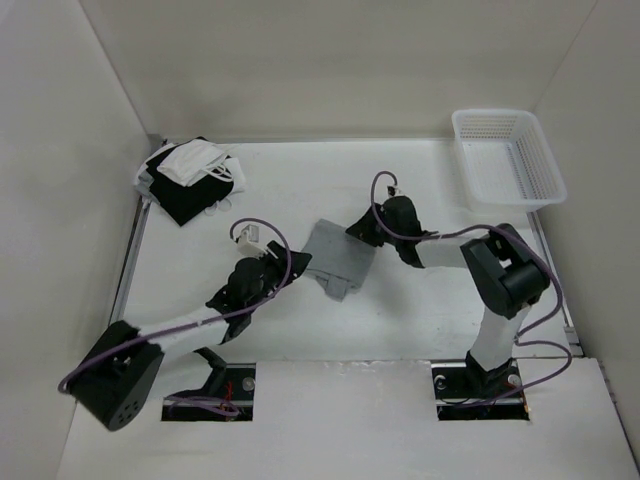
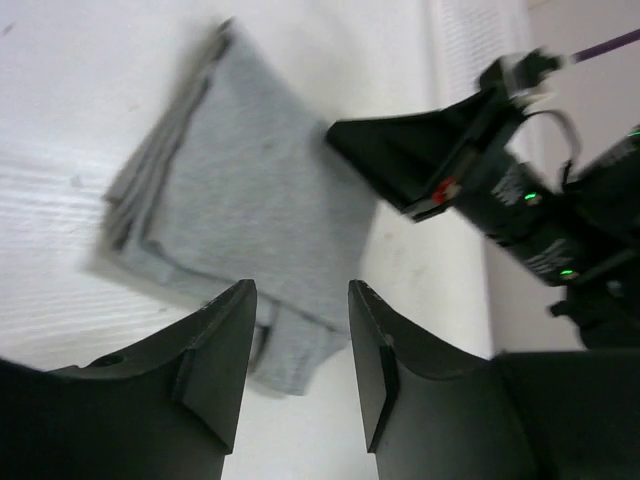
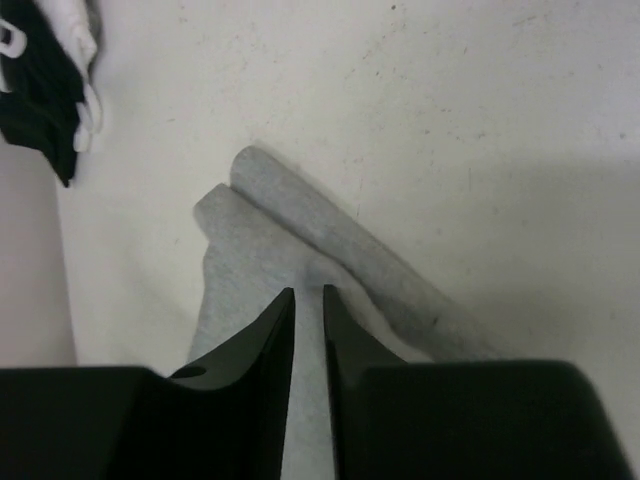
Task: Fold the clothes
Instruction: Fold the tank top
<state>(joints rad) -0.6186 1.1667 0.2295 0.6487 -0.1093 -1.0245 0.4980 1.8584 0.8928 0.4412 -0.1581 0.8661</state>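
Grey top [image 1: 338, 258] lies in the middle of the overhead view, on the white table [image 1: 430, 310] between the two arms. It is already gathered into a compact, layered packet. The left wrist view shows several stacked edges along its left side, and a narrower flap sticks out at the bottom. The right wrist view shows a rolled band along its upper edge, so the packet is not neat yet.

The left gripper [image 2: 300, 300] is at the top's left edge with its jaws spread and nothing between them. The right gripper [image 3: 308, 295] sits at the top's upper right edge in the overhead view. Its jaws are nearly pressed together, with only a thin slit between them; whether they pinch fabric I cannot tell.

I judge the main folds done. What seems left is tucking in the loose flap and flattening the roll. The black and white pile [image 1: 185, 180] at upper left and the basket [image 1: 505, 116] at upper right lie well apart from it
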